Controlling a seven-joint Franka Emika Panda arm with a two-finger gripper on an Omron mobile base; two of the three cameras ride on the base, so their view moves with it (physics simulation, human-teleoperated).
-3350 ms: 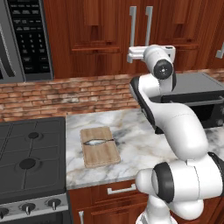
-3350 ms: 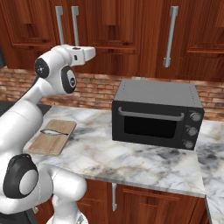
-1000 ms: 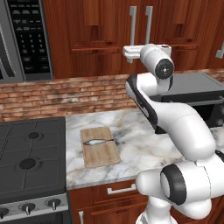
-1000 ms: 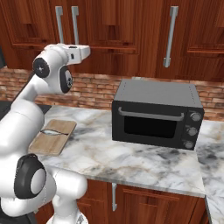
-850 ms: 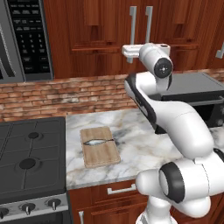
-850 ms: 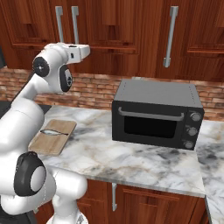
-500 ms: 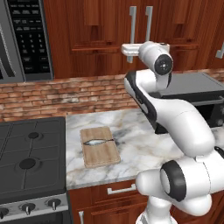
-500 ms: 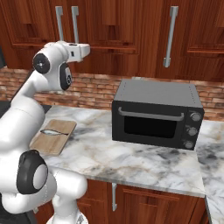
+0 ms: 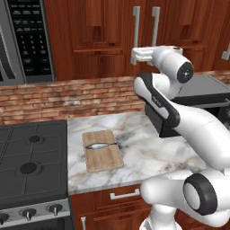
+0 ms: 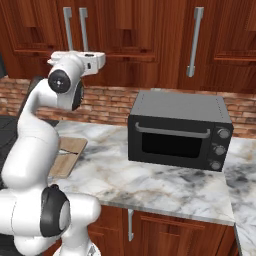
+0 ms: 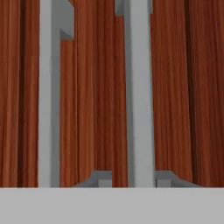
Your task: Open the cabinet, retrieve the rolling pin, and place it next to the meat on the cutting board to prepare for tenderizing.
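Since the earlier frames, the pincer (image 9: 134,55) is seen carried rightward and back from the cabinet (image 9: 103,36), while it still sits right at the doors' two vertical bar handles. In the hand view, the right-hand silver handle (image 11: 140,92) is framed between the two fingertips (image 11: 101,178), which stand narrowly apart on either side of it; whether the bar is already clamped cannot be told. The other handle (image 11: 48,92) is seen just beside it, outside the fingers.

The step in hand is judged to be the first one: pulling a door handle so the cabinet can be opened. The right-hand door is slightly ajar, and the rolling pin is presumably hidden behind the doors. The meat (image 9: 100,145) is lying across the cutting board (image 9: 103,151) on the marble desk (image 9: 143,152), well below the hand.

Next, a further pull outward along the door's arc is called for.
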